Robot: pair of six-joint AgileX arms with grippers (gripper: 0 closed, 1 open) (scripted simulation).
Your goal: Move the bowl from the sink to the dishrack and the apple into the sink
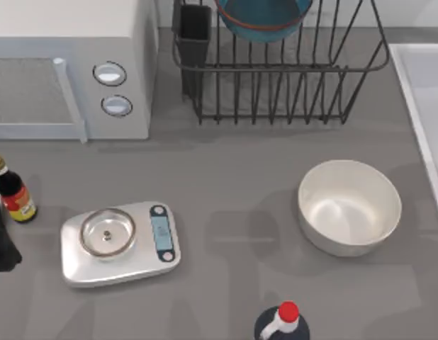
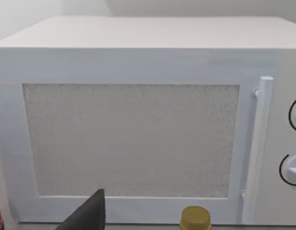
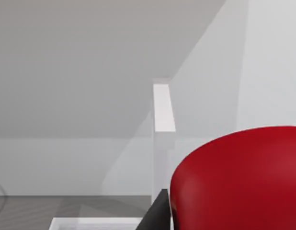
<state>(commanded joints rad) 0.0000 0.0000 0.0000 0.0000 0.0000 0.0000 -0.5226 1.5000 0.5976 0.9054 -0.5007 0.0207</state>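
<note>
Right up against the right wrist camera sits the apple, glossy red and very close, with a dark finger of the right gripper showing beside it, so I judge the right gripper is clamped on the apple (the far finger is hidden behind the fruit, so that is a judgement and not a clean sighting). Just past the fruit, a pale raised rim of the sink peeks in low, and a white upright edge stands farther back.

Over to the top view, front of the table first: a red-capped bottle, then the kitchen scale on the left and the plain white bowl toward the right. At the far left edge a small sauce bottle stands next to a dark piece of the left arm, parked there facing the microwave; whether its fingers are apart or together I cannot tell.

Farther back, the dishrack holds the bowl, teal with its orange rim, already resting among the wires. So that half looks done.

The sink runs along the table's right edge, clearly the right arm's side. The relation that matters: the basin rim appears close beneath the held apple, so the coming move seems to call for a short carry over the rim and a release into the basin.
</note>
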